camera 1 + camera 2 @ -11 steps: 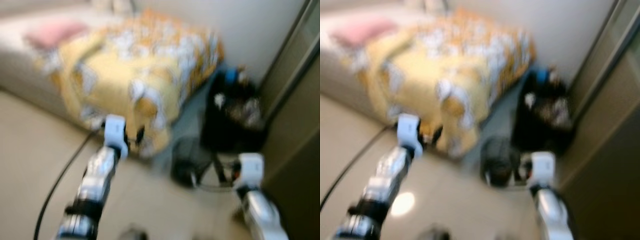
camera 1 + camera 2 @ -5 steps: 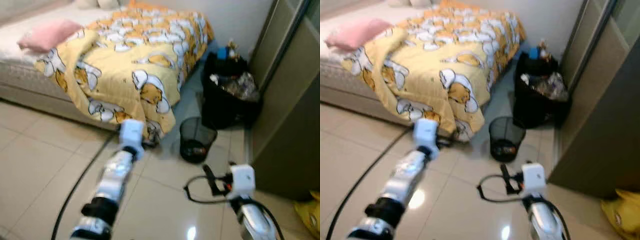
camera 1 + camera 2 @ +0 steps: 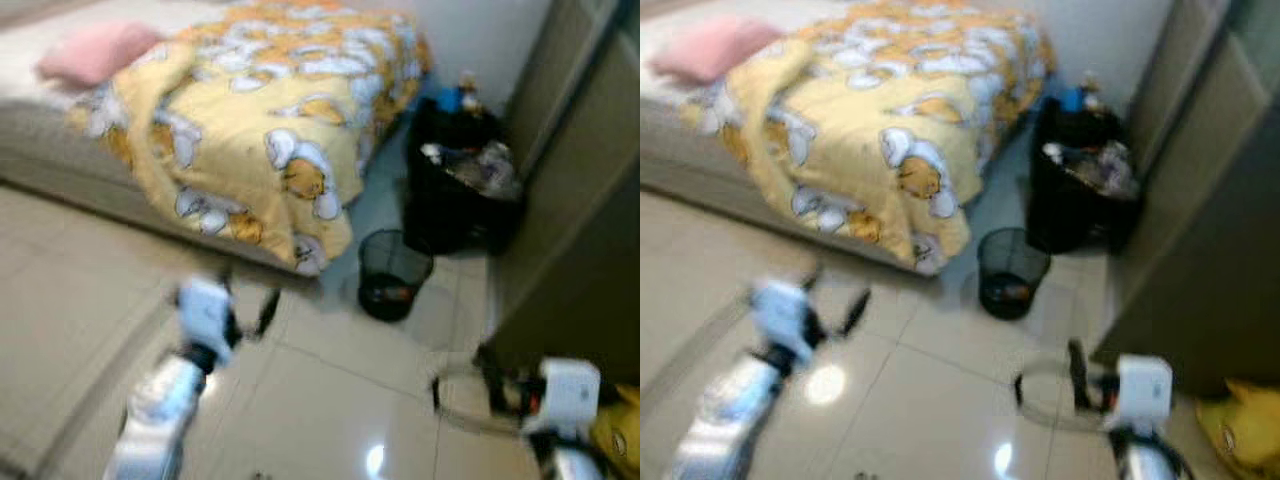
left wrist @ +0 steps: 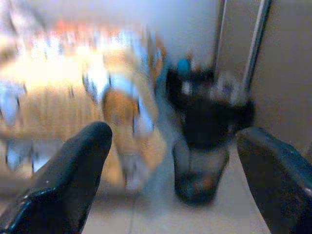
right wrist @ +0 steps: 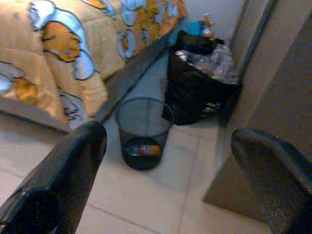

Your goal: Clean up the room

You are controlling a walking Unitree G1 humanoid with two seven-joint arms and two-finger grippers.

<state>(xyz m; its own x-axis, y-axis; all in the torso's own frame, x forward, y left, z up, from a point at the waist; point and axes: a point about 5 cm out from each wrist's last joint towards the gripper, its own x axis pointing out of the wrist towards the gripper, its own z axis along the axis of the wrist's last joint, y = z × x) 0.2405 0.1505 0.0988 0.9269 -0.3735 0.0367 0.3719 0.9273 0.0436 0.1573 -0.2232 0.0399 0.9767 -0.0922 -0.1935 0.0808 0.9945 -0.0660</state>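
A small black mesh wastebasket [image 3: 393, 275] stands on the tiled floor by the foot corner of the bed, with something orange at its bottom [image 5: 146, 149]. Behind it a full black rubbish bag [image 3: 462, 190] leans against the wall. My left gripper [image 3: 248, 298] hangs open above the floor, left of and nearer than the basket, empty. My right gripper [image 3: 1050, 385] is also open and empty, low on the right, nearer than the basket. In the right wrist view the wide-apart fingers [image 5: 58, 185] frame the basket [image 5: 144, 131]. The left wrist view is blurred, with the fingers [image 4: 68, 180] far apart.
A bed with a yellow cartoon blanket [image 3: 260, 110] hanging over its edge and a pink pillow [image 3: 95, 50] takes up the back left. A tall grey-brown wardrobe [image 3: 585, 220] lines the right. Something yellow [image 3: 620, 435] lies on the floor by my right arm. Glossy tiles [image 3: 330, 410] lie in front.
The picture has gone blurry. Both arms sit lower in view: the left one has moved left and nearer, the right one to the right. Both grippers stay open and empty.
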